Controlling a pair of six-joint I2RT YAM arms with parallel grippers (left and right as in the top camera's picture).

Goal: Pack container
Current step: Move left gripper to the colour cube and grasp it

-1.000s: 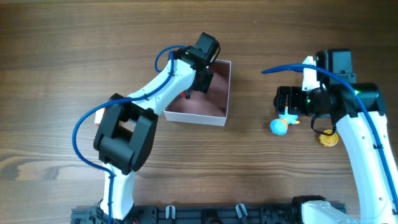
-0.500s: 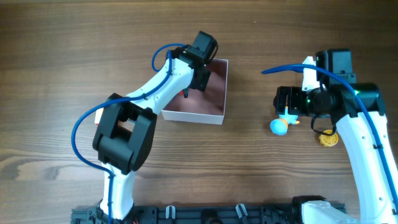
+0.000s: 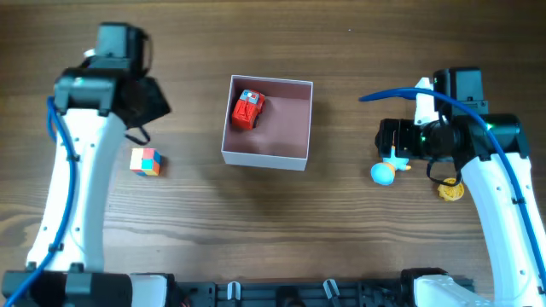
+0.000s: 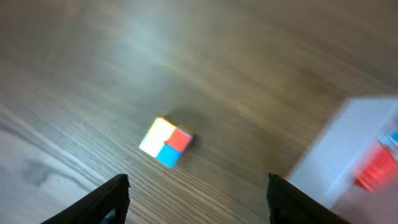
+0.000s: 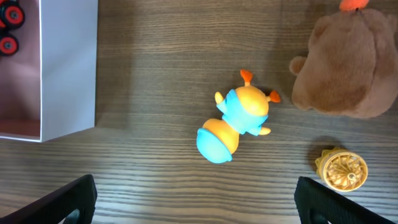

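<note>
The container point(image 3: 288, 124), a shallow white-walled box with a dull pink inside, stands mid-table. A red toy car point(image 3: 247, 109) lies in its upper left corner. My left gripper point(image 3: 143, 104) hangs at the far left, open and empty, above a multicoloured cube point(image 3: 146, 160). In the left wrist view the cube point(image 4: 166, 142) lies ahead of the open gripper point(image 4: 198, 190), and the container's wall point(image 4: 348, 143) shows at right. My right gripper point(image 5: 196, 199) hangs wide open well above a blue and orange duck toy point(image 5: 236, 118), not touching it.
A brown plush point(image 5: 348, 62) and a gold wheel-shaped toy point(image 5: 342, 169) lie right of the duck. The container's white wall point(image 5: 68, 68) stands at the left of the right wrist view. In the overhead view the duck point(image 3: 384, 173) and gold toy point(image 3: 451, 189) sit beside the right arm.
My left arm has swung from over the container to the far left, and its gripper has opened. The red car now lies in the container. The right arm has not moved.
</note>
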